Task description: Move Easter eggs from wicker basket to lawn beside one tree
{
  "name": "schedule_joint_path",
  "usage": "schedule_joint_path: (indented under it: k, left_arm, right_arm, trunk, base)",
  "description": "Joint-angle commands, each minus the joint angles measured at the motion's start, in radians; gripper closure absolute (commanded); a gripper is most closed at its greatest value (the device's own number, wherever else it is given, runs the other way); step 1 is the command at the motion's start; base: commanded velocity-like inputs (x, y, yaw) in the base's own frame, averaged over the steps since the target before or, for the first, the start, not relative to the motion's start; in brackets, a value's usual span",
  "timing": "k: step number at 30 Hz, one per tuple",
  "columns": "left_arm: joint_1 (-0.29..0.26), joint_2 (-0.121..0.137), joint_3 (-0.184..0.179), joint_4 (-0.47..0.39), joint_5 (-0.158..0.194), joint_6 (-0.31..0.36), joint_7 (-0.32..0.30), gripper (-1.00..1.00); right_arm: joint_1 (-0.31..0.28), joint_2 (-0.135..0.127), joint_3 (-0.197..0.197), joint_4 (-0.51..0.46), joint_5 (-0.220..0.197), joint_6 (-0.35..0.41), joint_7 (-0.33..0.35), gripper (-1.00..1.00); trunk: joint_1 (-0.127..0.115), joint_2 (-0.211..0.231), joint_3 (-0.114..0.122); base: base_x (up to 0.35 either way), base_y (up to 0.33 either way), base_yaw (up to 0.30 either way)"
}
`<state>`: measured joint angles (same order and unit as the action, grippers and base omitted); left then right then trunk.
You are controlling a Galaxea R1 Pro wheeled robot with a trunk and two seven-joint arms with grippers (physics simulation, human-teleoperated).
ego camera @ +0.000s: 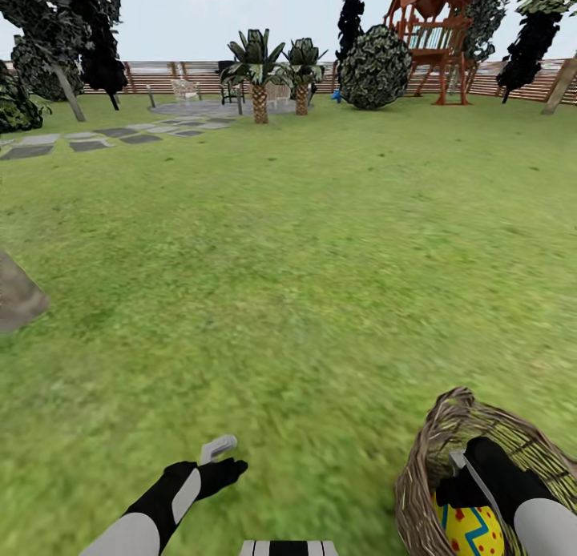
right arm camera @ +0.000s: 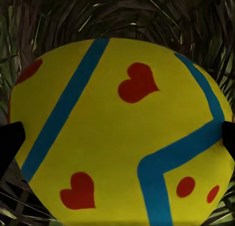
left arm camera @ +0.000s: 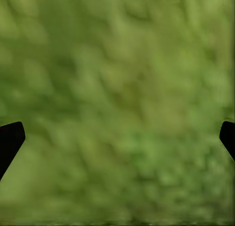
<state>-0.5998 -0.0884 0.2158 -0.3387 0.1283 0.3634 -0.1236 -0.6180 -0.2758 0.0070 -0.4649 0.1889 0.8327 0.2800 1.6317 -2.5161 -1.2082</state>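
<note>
The wicker basket (ego camera: 437, 436) stands on the lawn (ego camera: 320, 259) at the lower right, close in front of me. My right gripper (ego camera: 463, 492) reaches down into it. In the right wrist view a yellow Easter egg (right arm camera: 117, 133) with blue bands and red hearts and dots lies on the woven basket bottom (right arm camera: 147, 15). The right gripper (right arm camera: 117, 138) is open, one fingertip at each side of the egg. The egg's top (ego camera: 469, 533) shows under that hand. My left gripper (ego camera: 227, 460) hovers open over bare grass (left arm camera: 117, 108), holding nothing.
A grey-brown sloping mass (ego camera: 16, 296) is cut off at the left edge. Grey stepping stones (ego camera: 88, 143) lie far left. Two small palms (ego camera: 260, 75), a round bush (ego camera: 375, 67) and a red playhouse (ego camera: 429, 35) stand by the fence. A leaning brown trunk (ego camera: 558, 87) stands far right.
</note>
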Motion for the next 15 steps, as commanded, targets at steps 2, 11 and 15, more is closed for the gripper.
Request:
schedule_joint_path:
  k: [2,11,15]
  left_arm:
    - [0.000,-0.002,0.004,0.008,0.008,0.007,-0.001,-1.00]
    - [-0.001,-0.002,0.003,0.010,0.008,0.007,-0.001,-1.00]
    - [-0.001,-0.002,0.002,0.010,0.008,0.007,-0.001,-1.00]
  right_arm:
    - [0.000,0.000,0.001,-0.001,0.011,0.003,0.008,1.00]
    - [0.000,0.001,0.001,-0.001,0.011,0.003,0.008,1.00]
    - [0.000,0.001,0.001,-0.001,0.010,0.003,0.008,1.00]
  trunk:
    - [-0.001,0.000,0.007]
    - [-0.005,0.002,0.042]
    - [-0.007,0.003,0.057]
  base:
    - [0.000,0.000,0.000]
    - [0.000,0.000,0.000]
    - [0.000,0.000,0.000]
